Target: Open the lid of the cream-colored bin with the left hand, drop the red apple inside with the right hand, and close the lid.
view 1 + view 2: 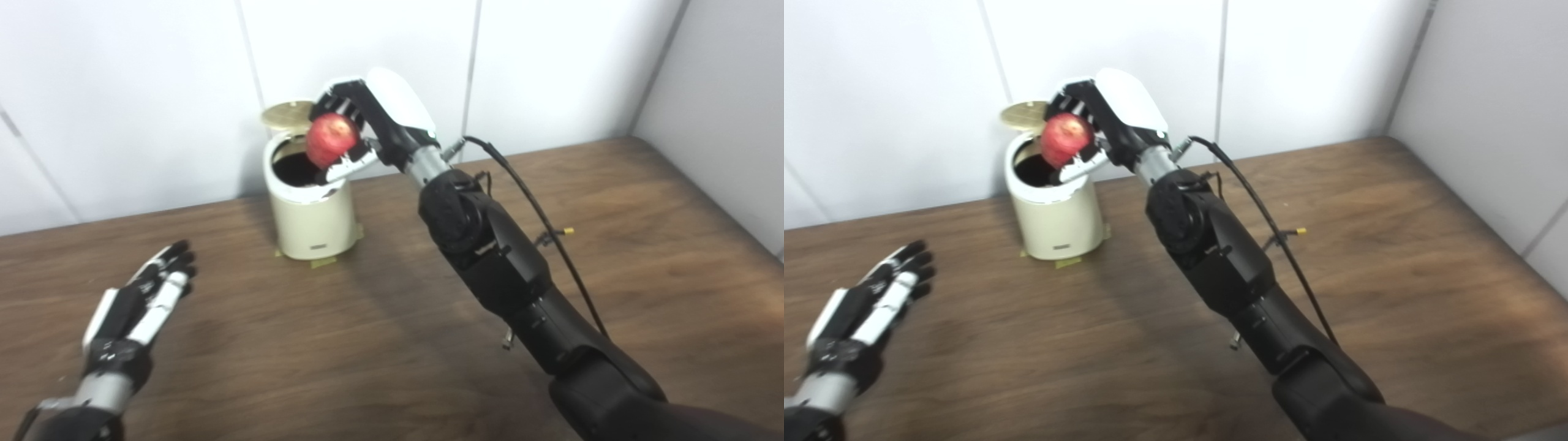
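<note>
The cream-colored bin (312,220) stands at the back of the wooden table against the white wall. Its round lid (286,114) is tipped up behind the dark opening. My right hand (361,122) reaches over the bin's rim, shut on the red apple (331,139), which hangs just above the opening. My left hand (150,294) hovers above the table at the front left, well away from the bin, fingers stretched out and apart, holding nothing.
The brown wooden table (612,245) stretches right to a grey side wall. A black cable (539,214) loops off my right forearm. Bits of tape (323,262) sit at the bin's base.
</note>
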Controlling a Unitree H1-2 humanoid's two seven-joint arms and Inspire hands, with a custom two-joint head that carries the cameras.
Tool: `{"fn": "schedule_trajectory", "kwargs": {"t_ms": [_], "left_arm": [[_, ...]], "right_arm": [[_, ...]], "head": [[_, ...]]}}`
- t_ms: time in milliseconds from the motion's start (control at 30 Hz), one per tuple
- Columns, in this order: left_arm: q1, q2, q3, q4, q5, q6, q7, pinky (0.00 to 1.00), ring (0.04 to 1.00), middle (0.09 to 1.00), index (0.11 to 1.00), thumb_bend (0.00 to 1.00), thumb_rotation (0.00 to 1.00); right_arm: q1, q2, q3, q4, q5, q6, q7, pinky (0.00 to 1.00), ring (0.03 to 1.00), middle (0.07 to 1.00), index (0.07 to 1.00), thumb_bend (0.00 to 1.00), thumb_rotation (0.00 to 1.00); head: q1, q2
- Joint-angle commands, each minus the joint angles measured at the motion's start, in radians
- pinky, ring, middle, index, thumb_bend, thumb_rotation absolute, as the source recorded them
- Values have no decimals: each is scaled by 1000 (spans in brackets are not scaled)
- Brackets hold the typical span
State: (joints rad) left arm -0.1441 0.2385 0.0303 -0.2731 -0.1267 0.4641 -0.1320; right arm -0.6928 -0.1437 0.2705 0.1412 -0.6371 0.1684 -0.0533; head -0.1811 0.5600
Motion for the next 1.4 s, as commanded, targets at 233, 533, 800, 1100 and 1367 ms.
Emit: {"fn": "schedule_trajectory", "kwargs": {"t_ms": [233, 533, 800, 1100, 1367], "left_arm": [[-6, -29, -22, 19, 53, -76, 7, 881, 880, 889, 890, 260, 549], [2, -42, -20, 27, 64, -91, 4, 878, 886, 901, 906, 252, 570], [2, -47, -22, 32, 68, -100, 0, 868, 878, 895, 904, 263, 583], [5, -55, -24, 35, 72, -105, 4, 881, 878, 891, 906, 259, 569], [9, -57, -21, 37, 79, -116, 10, 867, 877, 894, 894, 264, 565]], "right_arm": [[-95, 28, 4, 109, 4, -154, -69, 363, 401, 504, 512, 508, 0], [-131, 36, -8, 237, 13, -220, -116, 338, 401, 496, 495, 500, 0], [-172, 34, -12, 334, 11, -240, -167, 342, 401, 499, 506, 499, 0], [-201, 44, -9, 426, 17, -252, -211, 349, 402, 498, 514, 499, 0], [-212, 46, -3, 455, 40, -222, -171, 355, 429, 511, 526, 500, 0]], "head": [[51, -45], [71, -65], [76, -78], [83, -84], [84, -84]]}}
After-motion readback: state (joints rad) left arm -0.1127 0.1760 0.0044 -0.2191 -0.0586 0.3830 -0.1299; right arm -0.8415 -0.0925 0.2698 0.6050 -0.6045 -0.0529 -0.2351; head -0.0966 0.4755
